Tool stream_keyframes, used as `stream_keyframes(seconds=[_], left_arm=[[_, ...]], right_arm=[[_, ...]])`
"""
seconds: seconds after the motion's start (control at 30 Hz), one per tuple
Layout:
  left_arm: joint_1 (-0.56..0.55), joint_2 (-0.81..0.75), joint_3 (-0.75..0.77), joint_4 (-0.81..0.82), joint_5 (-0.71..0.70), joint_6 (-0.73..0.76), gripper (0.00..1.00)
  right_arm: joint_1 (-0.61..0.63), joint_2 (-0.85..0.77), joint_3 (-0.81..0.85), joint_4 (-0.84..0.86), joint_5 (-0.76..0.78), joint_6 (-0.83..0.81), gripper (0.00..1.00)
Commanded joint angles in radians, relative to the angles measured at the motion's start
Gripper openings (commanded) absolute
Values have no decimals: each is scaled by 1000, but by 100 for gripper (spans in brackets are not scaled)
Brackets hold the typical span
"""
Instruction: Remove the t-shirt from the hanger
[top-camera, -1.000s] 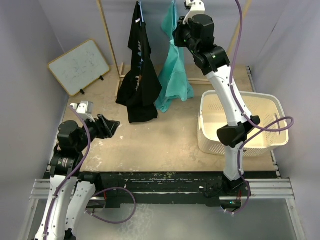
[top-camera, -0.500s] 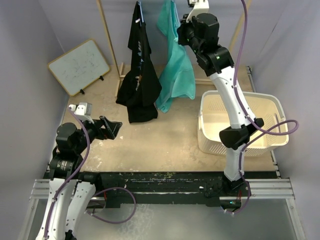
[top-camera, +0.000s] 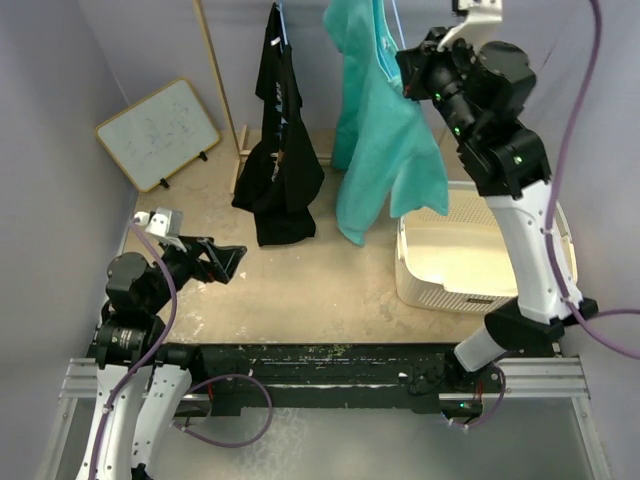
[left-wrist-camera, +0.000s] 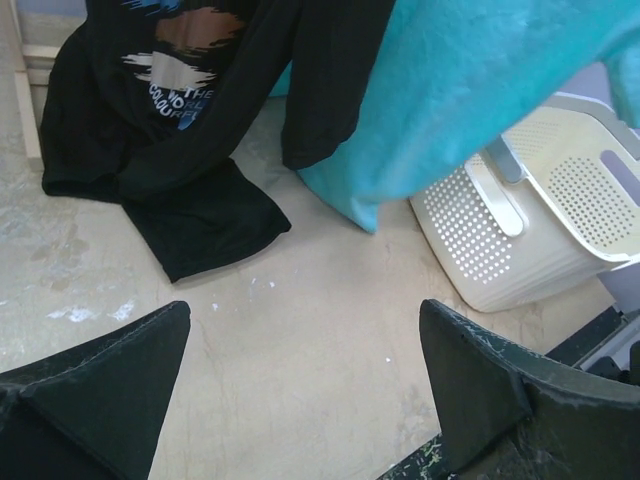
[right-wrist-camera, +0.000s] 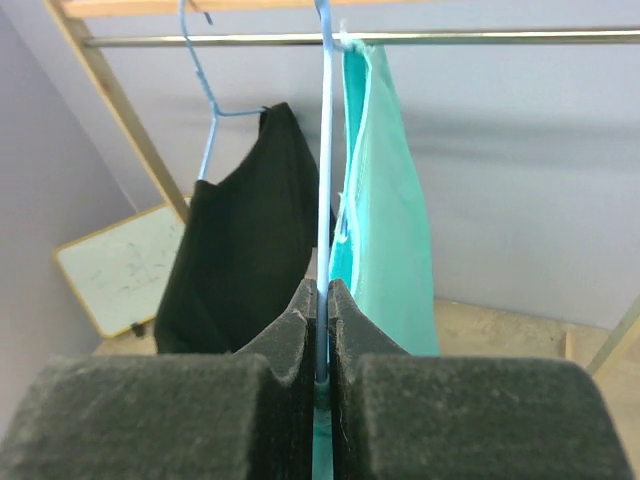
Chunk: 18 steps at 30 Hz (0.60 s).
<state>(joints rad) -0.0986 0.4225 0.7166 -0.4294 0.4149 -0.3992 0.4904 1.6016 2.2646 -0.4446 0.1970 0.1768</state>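
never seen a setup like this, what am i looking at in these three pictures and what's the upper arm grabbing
These are two robot arms bolted to the near edge of a table. The wide picture comes from a fixed camera above and behind them. The other two come from a camera on each wrist, so each arm's own dark fingers show at the bottom. At the back is a clothes rail with a black t-shirt and a teal t-shirt on hangers. A white basket sits on the right and a whiteboard leans at the left. The right gripper is raised and pinched shut on the thin blue hanger that carries the teal t-shirt. The left gripper is low, wide open and holds nothing.
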Motion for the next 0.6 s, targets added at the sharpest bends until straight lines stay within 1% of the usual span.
stream_keyframes(seconds=[0.0,0.07,0.13,0.2,0.33,0.4,0.47,0.57], left_arm=[[0,-14,36,95,83,24,99],[0,-16,38,138,99,11,99],[0,-15,49,191,102,-23,99],[0,13,92,229,113,-32,99],[0,108,256,248,165,-17,99],[0,155,350,250,205,0,99],[0,191,442,255,246,16,99],[0,217,554,279,291,28,99]], right_arm=[[-1,-133,-12,74,-87,45,0],[-1,-182,-41,28,-150,71,0],[-1,-247,-114,-6,-211,91,0],[-1,-321,-195,-38,-271,106,0],[-1,-464,-333,-83,-383,131,0],[-1,-512,-376,-107,-442,138,0],[-1,-559,-419,-120,-533,144,0],[-1,-612,-449,-147,-647,155,0]])
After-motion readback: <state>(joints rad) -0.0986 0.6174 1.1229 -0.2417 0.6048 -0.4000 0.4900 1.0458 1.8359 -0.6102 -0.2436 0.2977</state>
